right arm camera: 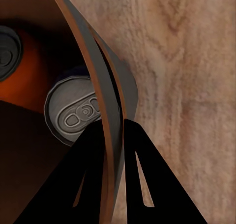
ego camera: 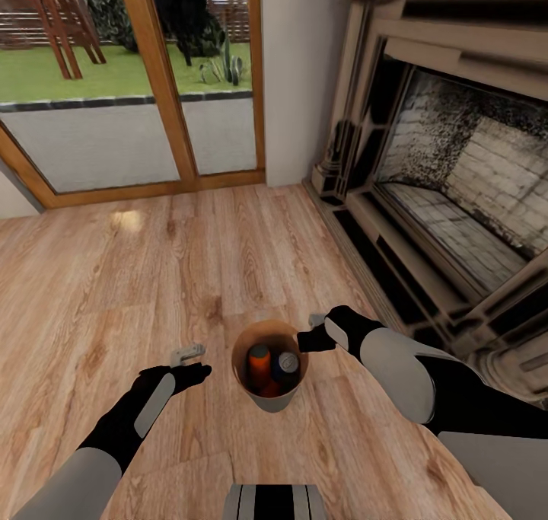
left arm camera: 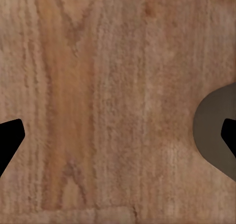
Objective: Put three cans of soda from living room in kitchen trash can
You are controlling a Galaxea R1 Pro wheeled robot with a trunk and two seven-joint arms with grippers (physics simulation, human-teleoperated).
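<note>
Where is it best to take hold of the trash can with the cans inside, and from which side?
Probably by its thin rim, from above: the trash can stands upright and open, tapering downward. The right gripper already pinches the wall beside the dark blue can, one finger inside, one outside.

A grey outside and a tan wood-coloured rim and inside are being shown by the bin [ego camera: 271, 398]. Bright orange is being displayed by one can [ego camera: 259, 362], and a dark body under a silver-grey top by another can [ego camera: 286, 365]. Warm brown grain is being shown by the plank floor [ego camera: 152, 276]. Black fingers [right arm camera: 142, 184] are being seen against it. Pale, soot-darkened brick is being shown inside the fireplace [ego camera: 472, 170].
</note>
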